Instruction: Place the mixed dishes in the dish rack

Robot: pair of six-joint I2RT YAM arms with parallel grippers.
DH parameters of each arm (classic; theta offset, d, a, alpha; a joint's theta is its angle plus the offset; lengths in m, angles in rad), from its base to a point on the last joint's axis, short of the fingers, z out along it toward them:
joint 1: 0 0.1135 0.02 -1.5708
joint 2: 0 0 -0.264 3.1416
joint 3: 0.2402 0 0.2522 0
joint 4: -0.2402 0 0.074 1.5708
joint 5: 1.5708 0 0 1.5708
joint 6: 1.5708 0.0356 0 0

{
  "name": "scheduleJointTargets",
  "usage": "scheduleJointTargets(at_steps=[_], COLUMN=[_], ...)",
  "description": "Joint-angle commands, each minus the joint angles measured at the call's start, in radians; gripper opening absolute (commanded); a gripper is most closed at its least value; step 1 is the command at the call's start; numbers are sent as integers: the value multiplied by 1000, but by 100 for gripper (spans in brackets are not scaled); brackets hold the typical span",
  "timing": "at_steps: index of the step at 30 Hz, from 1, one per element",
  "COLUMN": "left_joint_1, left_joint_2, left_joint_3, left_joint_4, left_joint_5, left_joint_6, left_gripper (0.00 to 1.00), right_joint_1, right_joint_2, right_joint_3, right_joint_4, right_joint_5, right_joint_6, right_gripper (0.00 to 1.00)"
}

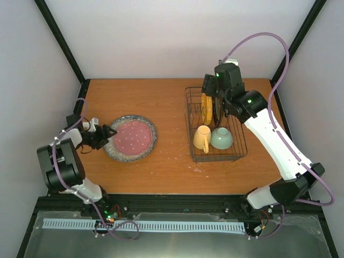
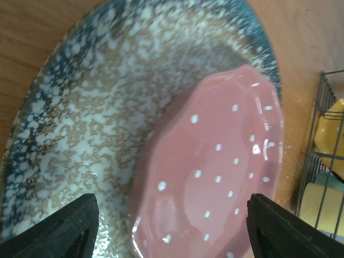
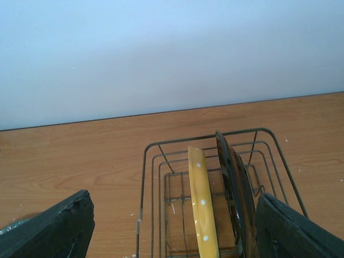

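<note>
A pink dotted plate (image 1: pixel 132 136) lies on a larger blue-speckled plate (image 1: pixel 148 146) on the table's left. My left gripper (image 1: pixel 107 135) is open at their left rim; in the left wrist view the pink plate (image 2: pixel 215 172) lies between my spread fingertips (image 2: pixel 70 226) over the speckled plate (image 2: pixel 97 107). The dark wire dish rack (image 1: pixel 241 153) holds an upright yellow plate (image 1: pixel 206 109), a dark plate (image 1: pixel 216 112), a yellow mug (image 1: pixel 202 138) and a green bowl (image 1: pixel 221 138). My right gripper (image 1: pixel 212 88) is open above the rack (image 3: pixel 153 177), over the yellow plate (image 3: pixel 201 209) and dark plate (image 3: pixel 236 183).
The rack's corner with the mug shows at the right edge of the left wrist view (image 2: pixel 322 161). White walls and black frame posts surround the table (image 1: pixel 161 172). Purple cables loop over both arms.
</note>
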Motion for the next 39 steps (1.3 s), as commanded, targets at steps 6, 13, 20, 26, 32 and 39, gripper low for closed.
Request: scheduleJointTargets(at_steps=[6, 13, 20, 26, 32, 39], left_joint_1=[-6, -14, -21, -21, -22, -21], left_joint_2=[159, 222, 300, 314, 270, 133], left_joint_3=[0, 16, 45, 54, 52, 51], left_joint_4=[18, 42, 52, 47, 61, 111], left_joint_5=[49, 65, 94, 109, 125, 192], left_joint_6=[31, 50, 72, 82, 83, 47], left_gripper=[64, 55, 30, 7, 1, 0], right_joint_1=[-4, -4, -4, -4, -4, -5], right_joint_2=[-26, 1, 22, 36, 47, 43], right_joint_3=[-20, -9, 0, 2, 2, -36], right_joint_4=[7, 20, 22, 22, 29, 112], right_joint_5=[-6, -31, -36, -44, -73, -264], right_joint_6=[-37, -43, -47, -49, -49, -77], right_gripper=[80, 80, 80, 80, 80, 81])
